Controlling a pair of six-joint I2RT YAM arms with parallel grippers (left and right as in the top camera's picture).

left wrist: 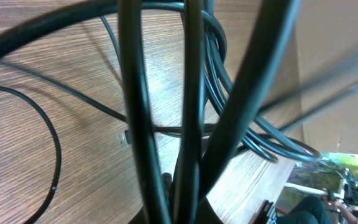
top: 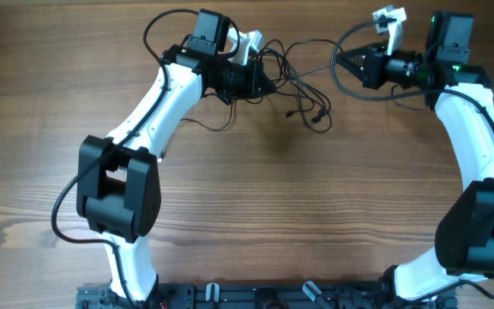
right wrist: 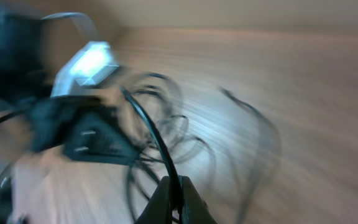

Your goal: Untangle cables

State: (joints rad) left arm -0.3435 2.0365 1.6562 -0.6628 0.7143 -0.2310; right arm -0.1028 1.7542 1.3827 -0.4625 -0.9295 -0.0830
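The cables (top: 294, 81) are thin black cords lying in a tangle on the far middle of the wooden table, with small plug ends (top: 317, 118) trailing toward the centre. My left gripper (top: 264, 83) sits at the tangle's left side, shut on several cable strands (left wrist: 194, 124) that cross close in front of its camera. My right gripper (top: 340, 62) is at the tangle's right side, shut on one black cable (right wrist: 160, 143) that runs from its fingertips (right wrist: 178, 193) up toward the pile. The right wrist view is blurred by motion.
A cable loop (top: 208, 120) trails left under my left arm. The thicker arm wires (top: 157, 26) arch above the left wrist. The table top goes on behind the tangle.
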